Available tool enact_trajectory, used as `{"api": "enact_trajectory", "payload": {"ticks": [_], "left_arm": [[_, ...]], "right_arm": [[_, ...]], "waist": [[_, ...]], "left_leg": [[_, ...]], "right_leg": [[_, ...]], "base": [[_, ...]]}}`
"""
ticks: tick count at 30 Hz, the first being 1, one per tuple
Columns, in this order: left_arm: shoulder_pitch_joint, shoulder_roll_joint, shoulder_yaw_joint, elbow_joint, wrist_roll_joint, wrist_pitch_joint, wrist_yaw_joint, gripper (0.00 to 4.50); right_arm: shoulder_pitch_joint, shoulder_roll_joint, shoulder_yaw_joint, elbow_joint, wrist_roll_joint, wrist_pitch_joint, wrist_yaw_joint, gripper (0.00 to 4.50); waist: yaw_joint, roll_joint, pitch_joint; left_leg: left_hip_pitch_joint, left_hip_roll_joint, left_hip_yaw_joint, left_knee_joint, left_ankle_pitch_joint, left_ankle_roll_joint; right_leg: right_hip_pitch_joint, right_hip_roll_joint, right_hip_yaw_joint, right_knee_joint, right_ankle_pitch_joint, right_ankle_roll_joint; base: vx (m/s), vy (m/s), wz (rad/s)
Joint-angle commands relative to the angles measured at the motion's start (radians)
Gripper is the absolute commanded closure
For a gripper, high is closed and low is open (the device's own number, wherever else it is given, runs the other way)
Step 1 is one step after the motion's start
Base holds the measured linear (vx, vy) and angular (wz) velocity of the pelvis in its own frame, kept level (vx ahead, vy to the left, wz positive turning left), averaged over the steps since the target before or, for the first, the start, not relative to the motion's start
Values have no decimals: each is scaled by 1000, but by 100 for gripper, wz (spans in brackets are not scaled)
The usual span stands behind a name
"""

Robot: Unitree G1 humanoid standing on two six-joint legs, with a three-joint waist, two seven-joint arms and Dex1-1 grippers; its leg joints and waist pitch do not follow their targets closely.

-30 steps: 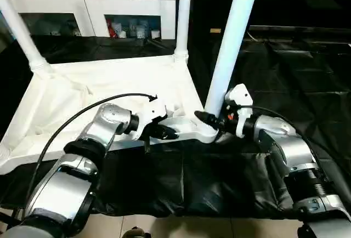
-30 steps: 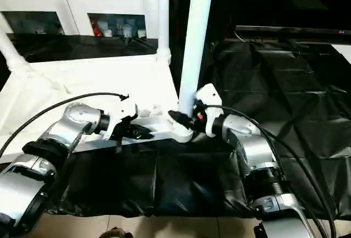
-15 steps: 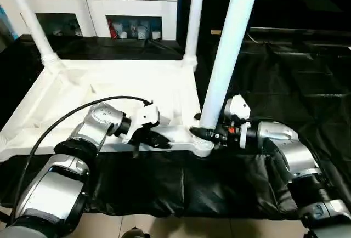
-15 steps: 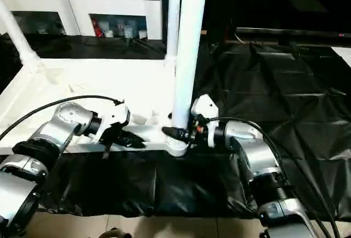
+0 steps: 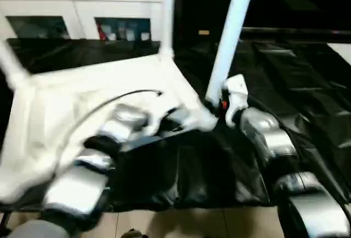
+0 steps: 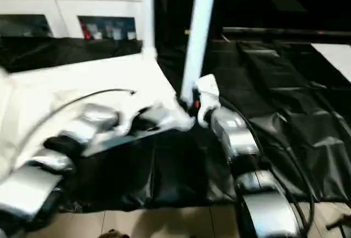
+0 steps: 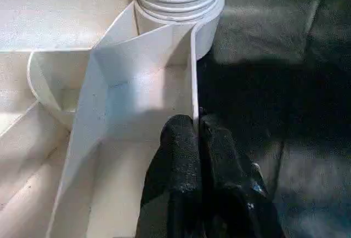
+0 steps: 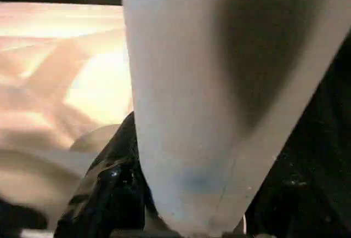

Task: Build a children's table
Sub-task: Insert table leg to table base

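Black fingers of my left gripper (image 7: 198, 139) are pressed together on the thin side wall of the tabletop (image 5: 82, 95), just beside the corner socket where a ribbed leg end sits. My right gripper (image 8: 118, 177) is at the foot of the nearest leg (image 5: 230, 35); one dark finger lies against the leg, but I cannot tell if the fingers really pinch it or only touch it.

From these grippers outward, the tabletop lies upside down on a black sheet (image 5: 285, 79), with its ribbed underside facing up. The nearest leg stands in the corner socket between my two grippers. A second leg (image 5: 168, 7) stands at the far corner, and a third (image 5: 11, 65) rises at the far left corner. I see only the base of a fourth leg, at the near left corner, so I judge the work more than three quarters done: no leg is left to fetch, but the table must still be turned upright.

Behind the tabletop stands a white cabinet (image 5: 77, 7) with glass doors. A black cable (image 5: 118, 98) arches over my left forearm, across the tabletop; it could catch on the rim.
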Motion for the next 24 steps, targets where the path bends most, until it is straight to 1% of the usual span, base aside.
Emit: {"api": "enact_trajectory", "payload": {"ticks": [1, 4, 5, 7, 9, 10, 11, 12, 13, 14, 16, 17, 19, 20, 21, 22, 24], "left_arm": [[-60, -47, 13, -38, -17, -28, 14, 450], [-58, -48, 9, -36, -10, -29, 18, 450], [-54, -46, 5, -38, -4, -28, 21, 450], [-51, -44, 2, -41, -1, -27, 23, 450], [-46, -42, -2, -49, 2, -23, 28, 450], [-42, -40, -4, -53, 4, -23, 30, 450], [-42, -40, -4, -53, 4, -23, 30, 450], [-40, -39, -4, -54, 5, -24, 29, 450], [-40, -39, -3, -54, 5, -24, 28, 450], [-39, -39, -2, -55, 4, -25, 26, 450], [-38, -38, -1, -58, 3, -27, 22, 450], [-37, -37, 0, -58, 3, -28, 21, 450], [-35, -35, 1, -60, 2, -33, 15, 450], [-34, -33, 2, -60, 2, -35, 13, 450], [-32, -29, 1, -60, 1, -48, 5, 450], [-28, -23, 0, -61, -1, -62, -9, 450], [-23, -14, -2, -65, -2, -78, -26, 450]], "right_arm": [[30, 50, 33, 99, -26, 65, -2, 262], [26, 57, 34, 104, -29, 62, 2, 262], [21, 62, 34, 112, -33, 57, 1, 262], [17, 66, 35, 118, -39, 52, -2, 262], [-2, 75, 32, 150, -44, 33, -16, 262], [-16, 80, 29, 171, -44, 15, -21, 262], [-17, 80, 29, 172, -44, 13, -21, 262], [-22, 83, 23, 178, -42, 3, -18, 262], [-25, 85, 18, 181, -39, -5, -12, 227], [-26, 86, 14, 181, -37, -12, -9, 206], [-32, 88, 3, 182, -30, -30, 5, 183], [-34, 89, 0, 183, -28, -35, 9, 183], [-40, 88, -8, 185, -27, -48, 16, 159], [-44, 87, -10, 190, -27, -61, 25, 159], [-47, 84, -13, 191, -24, -72, 38, 140], [-51, 77, -14, 191, -20, -93, 61, 140], [-50, 66, -13, 184, -18, -112, 90, 112]], "waist": [[-6, 6, -57], [-4, 6, -59], [-3, 9, -59], [-4, 7, -58], [-5, 7, -56], [-6, 7, -55], [-9, 8, -54], [-9, 8, -53], [-12, 7, -52], [-13, 7, -51], [-13, 8, -52], [-12, 2, -54], [-10, 5, -54], [-8, 6, -54], [-8, 7, -53], [-8, 7, -54], [-7, 7, -56]], "left_leg": [[37, 24, -24, -87, -552, -28], [33, 23, -19, -87, -508, -15], [33, 23, -19, -87, -501, -13], [34, 23, -18, -88, -498, -11], [36, 23, -18, -88, -506, -10], [39, 23, -20, -87, -519, -13], [41, 23, -22, -86, -532, -15], [42, 23, -22, -87, -541, -15], [46, 22, -23, -86, -561, -16], [46, 22, -23, -85, -564, -16], [47, 21, -24, -85, -568, -14], [46, 23, -24, -86, -559, -13], [42, 24, -23, -88, -544, -9], [40, 25, -22, -89, -535, -7], [40, 25, -21, -90, -535, -7], [39, 25, -21, -90, -533, -7], [35, 26, -20, -91, -519, -3]], "right_leg": [[18, -70, 35, -93, -501, -140], [19, -70, 41, -90, -481, -154], [20, -70, 41, -88, -480, -156], [19, -69, 40, -90, -484, -155], [18, -69, 38, -93, -508, -148], [16, -70, 34, -96, -534, -140], [15, -69, 30, -99, -555, -129], [13, -68, 29, -103, -564, -123], [10, -67, 25, -107, -583, -111], [10, -67, 24, -108, -589, -107], [9, -68, 23, -110, -596, -100], [8, -70, 26, -110, -588, -106], [11, -71, 31, -104, -567, -118], [11, -71, 33, -102, -554, -125], [10, -70, 34, -100, -546, -131], [11, -70, 35, -100, -541, -133], [14, -72, 38, -96, -518, -141]], "base": [[0, 0, 0], [0, 0, 0], [0, 0, 0], [0, 0, 0], [0, 0, 0], [0, 0, 0], [0, 0, 0], [0, 0, 0], [0, 0, 0], [0, 0, 0], [0, 0, 0], [0, 0, 0], [0, 0, 0], [0, 0, 0], [0, 0, 0], [0, 0, 0], [0, 0, 0]]}}
